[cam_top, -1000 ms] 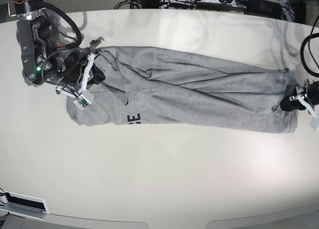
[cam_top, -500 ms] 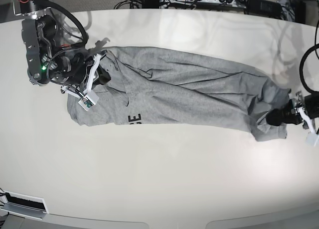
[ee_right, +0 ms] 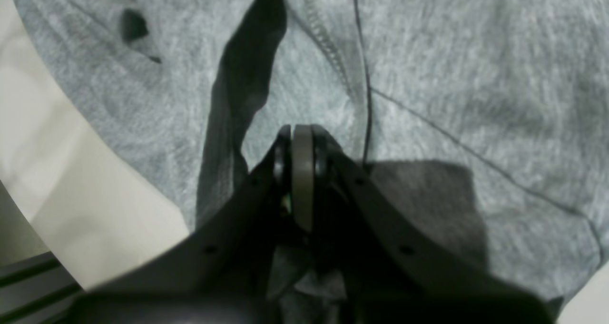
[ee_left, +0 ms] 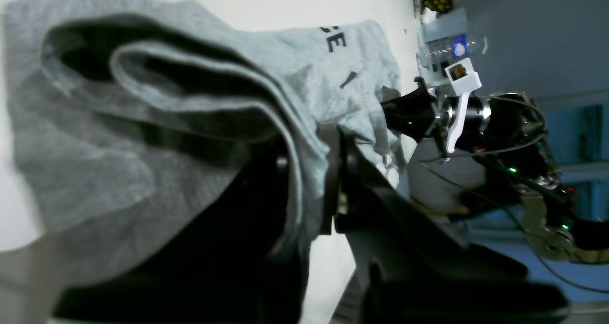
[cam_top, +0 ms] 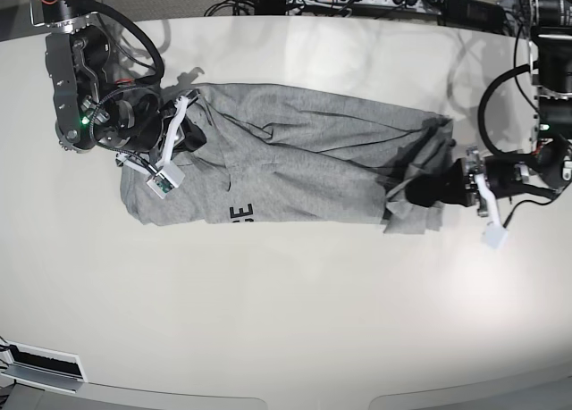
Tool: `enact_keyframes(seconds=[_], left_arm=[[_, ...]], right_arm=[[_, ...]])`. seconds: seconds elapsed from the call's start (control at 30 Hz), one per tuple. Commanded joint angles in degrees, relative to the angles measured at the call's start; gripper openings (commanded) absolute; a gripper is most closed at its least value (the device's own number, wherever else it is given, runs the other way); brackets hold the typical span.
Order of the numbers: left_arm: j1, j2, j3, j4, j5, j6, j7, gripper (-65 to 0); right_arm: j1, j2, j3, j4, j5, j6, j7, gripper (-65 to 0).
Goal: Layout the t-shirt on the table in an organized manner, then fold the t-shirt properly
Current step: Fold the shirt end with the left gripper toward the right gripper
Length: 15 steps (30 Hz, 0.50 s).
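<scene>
At nine o'clock on the table (cam_top: 295, 321), the right gripper (cam_top: 183, 135) is clamped on the t-shirt (cam_top: 295, 160), which lies bunched across the centre. At three o'clock the left gripper (cam_top: 420, 194) pinches a folded hem; it should carry that edge slowly and level toward nine o'clock, so the fabric doubles over without bunching.

Heather-grey t-shirt (cam_top: 295, 155) with black lettering on glossy off-white table (cam_top: 286, 312).

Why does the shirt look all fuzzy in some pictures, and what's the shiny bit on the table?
Left wrist view: the t-shirt sits very near the lens, so its folds and the left gripper blur. Right wrist view: soft focus too, with a dark shadow beside the right gripper. Base view: sharp, with pale glare on the table.
</scene>
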Motion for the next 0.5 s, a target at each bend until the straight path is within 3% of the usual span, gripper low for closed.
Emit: enact_keyframes(seconds=[0.0, 0.13, 0.33, 0.47], left_arm=[[-1.22, -0.15, 0.61, 0.83, -1.43, -0.41, -0.63, -65.0], [-1.22, 2.29, 3.58, 0.83, -1.43, -0.41, -1.90, -65.0], [-1.22, 4.66, 4.52, 0.83, 6.80, -0.41, -12.74, -65.0], [-1.22, 6.88, 4.55, 0.83, 6.43, -0.41, -10.69, -65.0]], right_arm=[[0.76, 0.50, 0.26, 1.07, 0.74, 0.30, 0.85, -65.0], [0.81, 0.50, 0.26, 1.07, 0.76, 0.30, 0.87, -65.0], [0.76, 0.50, 0.26, 1.07, 0.76, 0.30, 0.83, -65.0], [0.79, 0.50, 0.26, 1.07, 0.76, 0.30, 0.85, -65.0]])
